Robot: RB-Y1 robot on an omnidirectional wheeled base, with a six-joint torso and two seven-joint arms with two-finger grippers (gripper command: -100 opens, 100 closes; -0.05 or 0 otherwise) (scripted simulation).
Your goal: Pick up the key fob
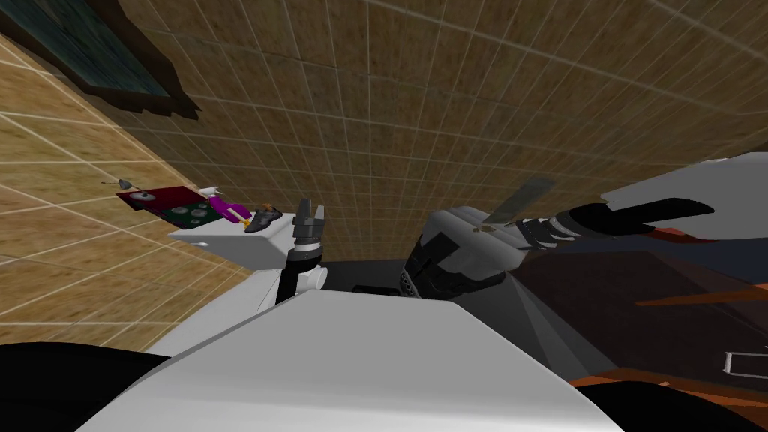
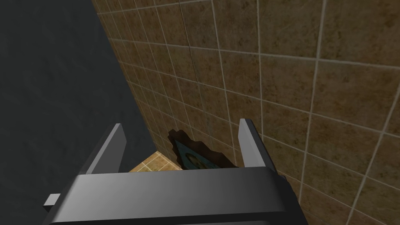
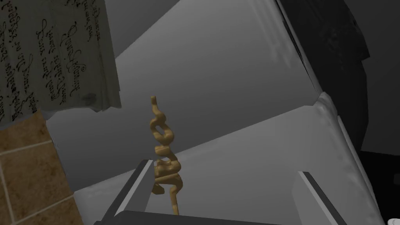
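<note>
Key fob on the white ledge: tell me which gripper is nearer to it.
Left. The left gripper stands open right beside the key fob. The right gripper is far off on the other side, with a tan twisted object between its open fingers.

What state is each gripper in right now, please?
Left gripper: open, nothing between its fingers.
Right gripper: open, a tan twisted thing standing between its fingers, not clamped.
</note>
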